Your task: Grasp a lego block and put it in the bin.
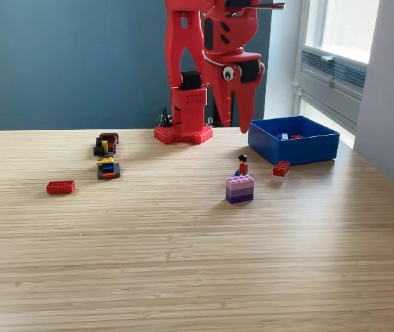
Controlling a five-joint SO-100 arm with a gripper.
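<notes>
My red arm stands at the back of the table, folded, with its gripper (234, 128) hanging fingers-down above the tabletop, just to the exterior view's left of the blue bin (293, 149). The fingers stand slightly apart and hold nothing. Two small pieces, one white and one red, lie inside the bin. A red lego block (281, 168) lies on the table right in front of the bin. A purple stacked block (239, 188) sits nearer the middle, with a small figure (242, 164) behind it. Another red lego block (60, 187) lies far to the left.
Two small clusters of mixed dark, yellow and red bricks (106, 144) (108, 168) sit left of the arm's red base (183, 131). A window and white wall run along the right side, and the wooden table stretches toward the camera.
</notes>
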